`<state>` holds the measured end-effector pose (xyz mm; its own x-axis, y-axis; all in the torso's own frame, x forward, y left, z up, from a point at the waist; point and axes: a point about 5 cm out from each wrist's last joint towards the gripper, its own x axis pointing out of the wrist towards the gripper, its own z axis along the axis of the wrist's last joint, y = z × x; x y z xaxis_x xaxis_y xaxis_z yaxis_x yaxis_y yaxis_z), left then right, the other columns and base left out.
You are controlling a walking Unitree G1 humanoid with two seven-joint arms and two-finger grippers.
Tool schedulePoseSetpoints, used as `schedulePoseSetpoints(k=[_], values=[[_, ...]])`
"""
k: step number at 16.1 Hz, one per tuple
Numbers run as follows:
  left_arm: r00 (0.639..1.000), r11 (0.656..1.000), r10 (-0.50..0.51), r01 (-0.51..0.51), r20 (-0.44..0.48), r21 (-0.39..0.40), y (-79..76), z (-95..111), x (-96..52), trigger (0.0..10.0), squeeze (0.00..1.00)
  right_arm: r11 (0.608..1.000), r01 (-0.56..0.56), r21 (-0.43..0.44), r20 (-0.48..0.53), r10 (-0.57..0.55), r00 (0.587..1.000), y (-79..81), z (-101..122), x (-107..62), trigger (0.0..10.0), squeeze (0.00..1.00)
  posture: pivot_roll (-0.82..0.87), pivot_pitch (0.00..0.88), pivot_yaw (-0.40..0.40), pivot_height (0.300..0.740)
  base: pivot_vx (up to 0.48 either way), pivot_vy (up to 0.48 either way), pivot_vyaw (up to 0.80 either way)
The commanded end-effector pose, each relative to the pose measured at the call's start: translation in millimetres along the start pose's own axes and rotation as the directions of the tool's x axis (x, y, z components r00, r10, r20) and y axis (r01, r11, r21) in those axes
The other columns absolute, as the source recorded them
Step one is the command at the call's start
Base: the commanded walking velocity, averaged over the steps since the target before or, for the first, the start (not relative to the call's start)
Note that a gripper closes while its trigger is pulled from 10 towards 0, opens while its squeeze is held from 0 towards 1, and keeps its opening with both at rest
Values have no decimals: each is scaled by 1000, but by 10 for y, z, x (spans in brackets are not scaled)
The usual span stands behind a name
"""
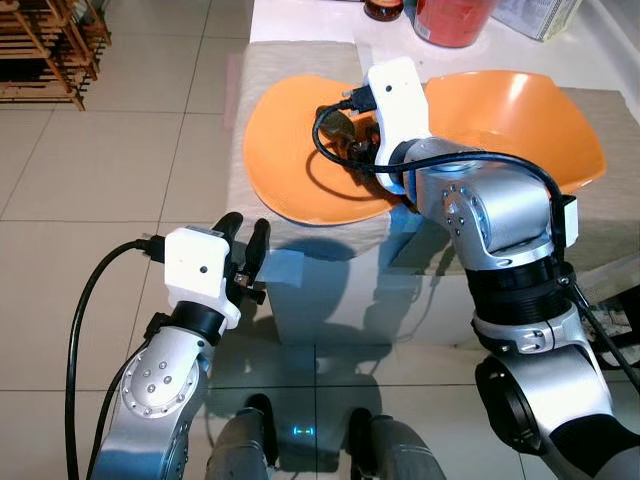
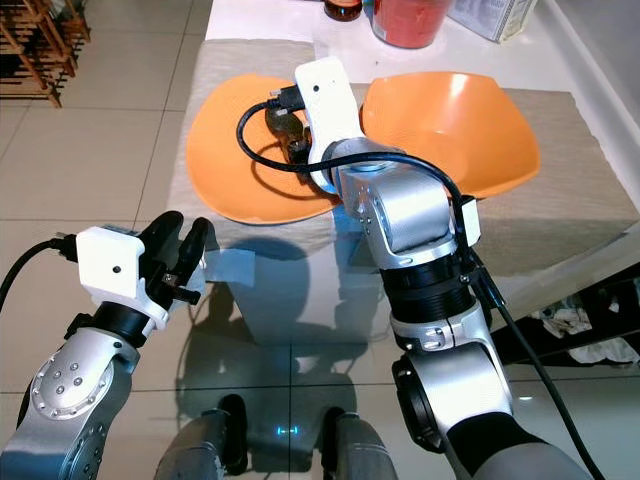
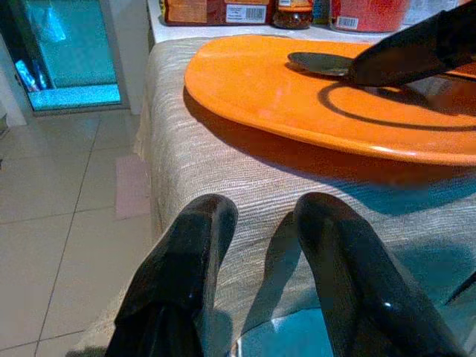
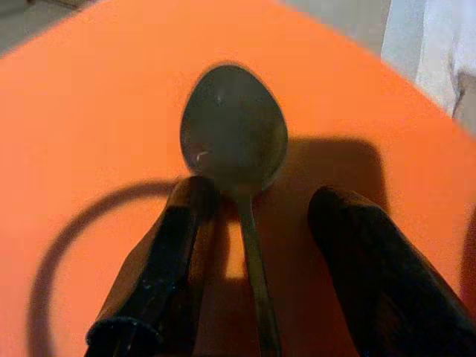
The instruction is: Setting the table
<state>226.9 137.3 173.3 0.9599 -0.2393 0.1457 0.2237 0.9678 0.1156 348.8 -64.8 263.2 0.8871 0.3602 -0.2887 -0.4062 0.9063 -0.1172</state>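
An orange plate (image 1: 285, 160) and an orange bowl (image 1: 510, 115) sit side by side on a grey placemat (image 1: 290, 60). A metal spoon (image 4: 234, 141) lies on the plate. My right gripper (image 4: 264, 197) is down over the plate, open, with the spoon's handle between its fingers and its bowl just past the tips. From the head the white wrist housing (image 1: 395, 90) hides most of that gripper. My left gripper (image 1: 245, 232) is open and holds nothing, low by the table's near edge, facing the placemat and the plate's rim (image 3: 312, 126).
A red container (image 1: 450, 20), a dark jar (image 1: 383, 8) and a box (image 1: 540, 15) stand at the back of the white table. A wooden rack (image 1: 40, 50) stands on the tiled floor far left. The placemat hangs over the table's near edge.
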Motion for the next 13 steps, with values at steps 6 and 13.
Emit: schedulePoseSetpoints(k=[6, 13], values=[[1000, 1000, 8, -7, -29, 10, -18, -30, -9, 10000, 0, 997, 11, 78, -108, -2, 994, -53, -43, -18, 0, 0, -54, 281, -45, 740, 0, 0, 0], [999, 999, 20, -18, -34, 32, 28, -36, 10, 10000, 0, 994, 23, 110, -136, -8, 991, -50, -62, 11, 0, 0, -40, 257, -45, 740, 0, 0, 0]])
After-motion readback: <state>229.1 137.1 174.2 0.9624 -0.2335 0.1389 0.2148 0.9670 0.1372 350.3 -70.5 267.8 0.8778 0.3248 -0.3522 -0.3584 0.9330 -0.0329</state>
